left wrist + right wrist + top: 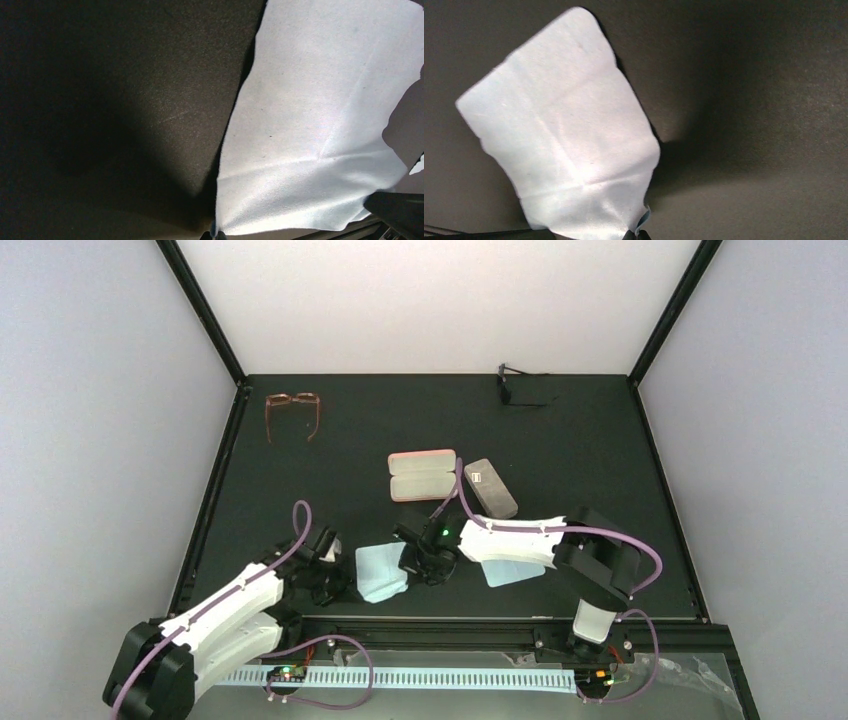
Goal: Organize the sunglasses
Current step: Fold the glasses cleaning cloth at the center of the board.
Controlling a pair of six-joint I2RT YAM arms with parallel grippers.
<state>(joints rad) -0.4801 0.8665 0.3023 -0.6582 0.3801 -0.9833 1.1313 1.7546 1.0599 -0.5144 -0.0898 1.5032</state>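
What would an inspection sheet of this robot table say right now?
Surface: black mat.
Job's things: sunglasses at the far right edge, untouched.
Clutter: pink case, apparently open, mid-table; grey case beside it; brown glasses far left; cloth near the arms; second cloth partly under the right arm.
Grippers: left gripper and right gripper both shut, each pinching a corner of the cloth.
Cables: purple cables along both arms.
Surroundings: white walls, black posts.

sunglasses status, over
Left gripper, right gripper both shut on blue cloth. Sunglasses untouched at far edge, right side. Pink case, grey case mid-table, not blocking.
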